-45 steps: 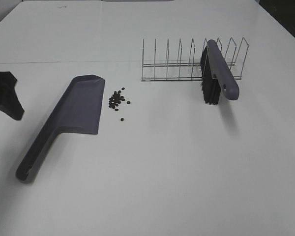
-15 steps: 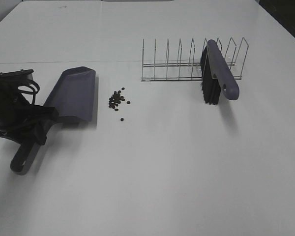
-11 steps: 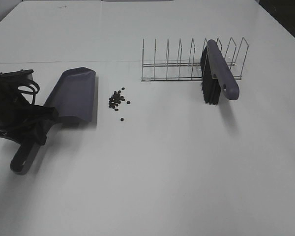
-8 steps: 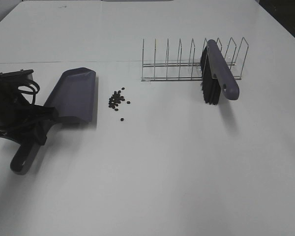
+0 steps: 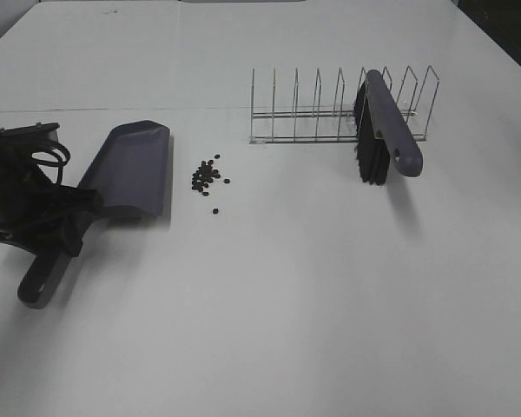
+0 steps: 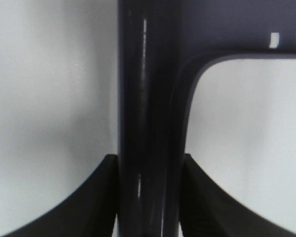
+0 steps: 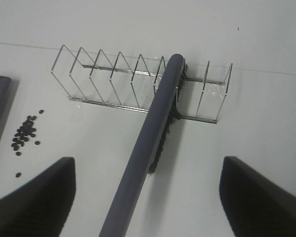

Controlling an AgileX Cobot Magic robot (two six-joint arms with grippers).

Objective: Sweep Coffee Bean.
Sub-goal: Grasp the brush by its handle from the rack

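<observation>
Grey-purple plastic dustpan (image 5: 132, 172) is held by its long handle, clamped in the black left gripper (image 5: 62, 228). The left wrist view shows both fingers (image 6: 91, 197) pressed against the handle's sides, a contact the high view leaves unclear. Small dark oval coffee beans (image 5: 206, 176) lie clustered on the white table (image 5: 269, 304) just beside the pan's open edge. Only the right wrist view shows the right gripper (image 7: 148, 197), jaws spread wide and empty, above the grey-purple brush (image 7: 153, 128) leaning in the wire rack (image 7: 113, 79).
</observation>
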